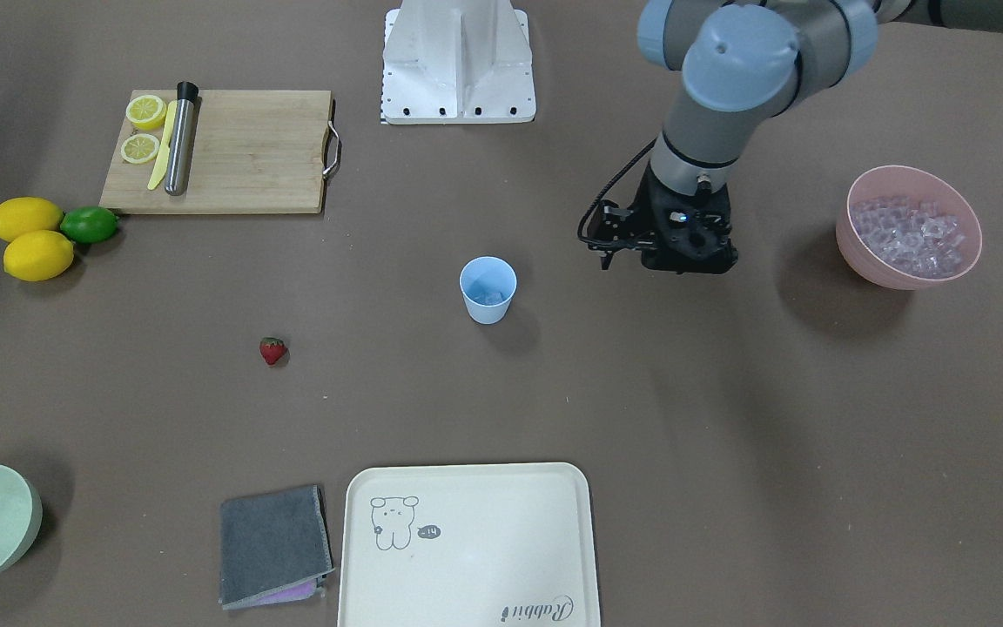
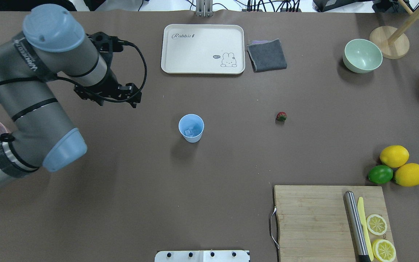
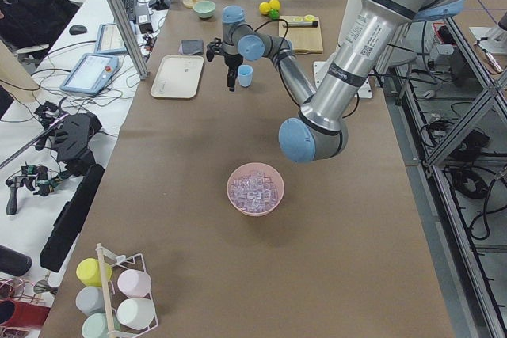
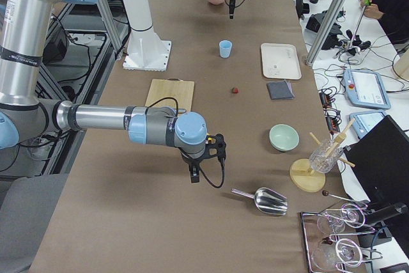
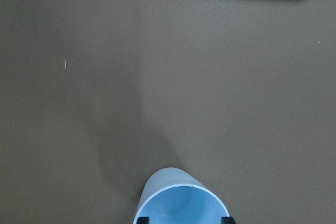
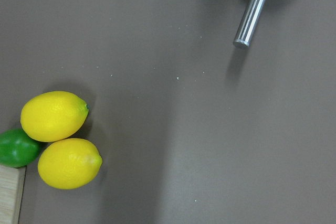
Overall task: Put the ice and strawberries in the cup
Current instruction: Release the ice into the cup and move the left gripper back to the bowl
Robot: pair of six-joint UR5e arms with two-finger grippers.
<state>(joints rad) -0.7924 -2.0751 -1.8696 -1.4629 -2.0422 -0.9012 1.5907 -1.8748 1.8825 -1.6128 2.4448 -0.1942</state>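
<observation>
Overhead exterior: on the brown-covered table [image 2: 209,174], the blue cup [image 2: 191,127] stands near the centre with ice [image 2: 192,129] inside; the strawberry [image 2: 281,116] lies well apart toward the right end, a cream tray [image 2: 195,54] sits along the far edge, and the left gripper [image 2: 129,99] hangs near the cup. Left wrist-mounted: its fingertips [image 5: 142,220] stand apart, flanking the cup's rim. Exterior right: the right gripper [image 4: 195,174] hovers near the table's right end, its jaws open, with desks and screens [image 4: 367,87] along the far side.
</observation>
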